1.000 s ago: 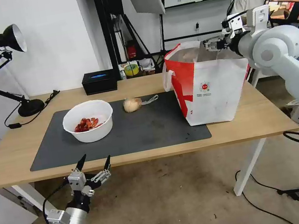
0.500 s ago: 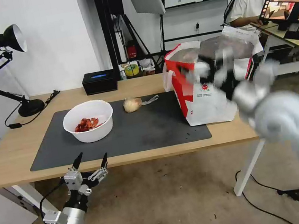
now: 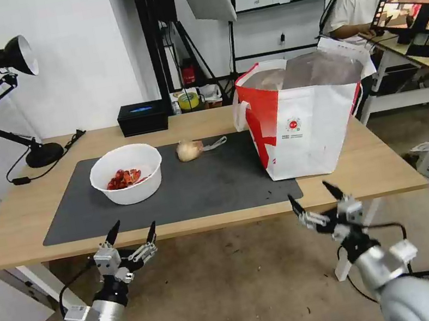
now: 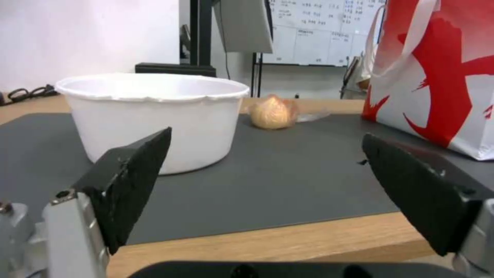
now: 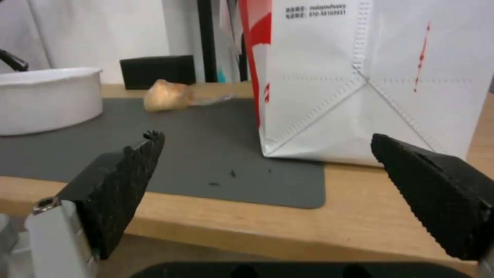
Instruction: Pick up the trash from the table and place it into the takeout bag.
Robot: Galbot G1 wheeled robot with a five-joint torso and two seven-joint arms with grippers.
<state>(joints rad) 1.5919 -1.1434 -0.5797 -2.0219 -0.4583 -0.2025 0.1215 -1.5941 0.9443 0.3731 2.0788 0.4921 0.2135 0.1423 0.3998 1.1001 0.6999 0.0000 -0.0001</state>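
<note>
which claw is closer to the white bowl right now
Left. The left claw hangs open just off the table's front edge, almost straight in front of the bowl. The right claw sits open at the same edge, farther along, in front of the bag.

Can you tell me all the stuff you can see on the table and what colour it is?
Round plastic bowl with red shells: one, white, on the mat's left part.
Round lump: one, tan, on the mat behind the bowl's right.
Thin plastic scrap: one, whitish, touching the lump's right side.
Boxy takeout bag: one, red and white, foil-lined, upright at the mat's right end.
Rectangular mat: one, dark grey, mid-table.
Rectangular box: one, black, at the table's back edge.
Desk lamp: one, black, back left corner.
Wooden table: one, light wood.
Left pincer: open, just off the front edge.
Right pincer: open, at the front edge.
</note>
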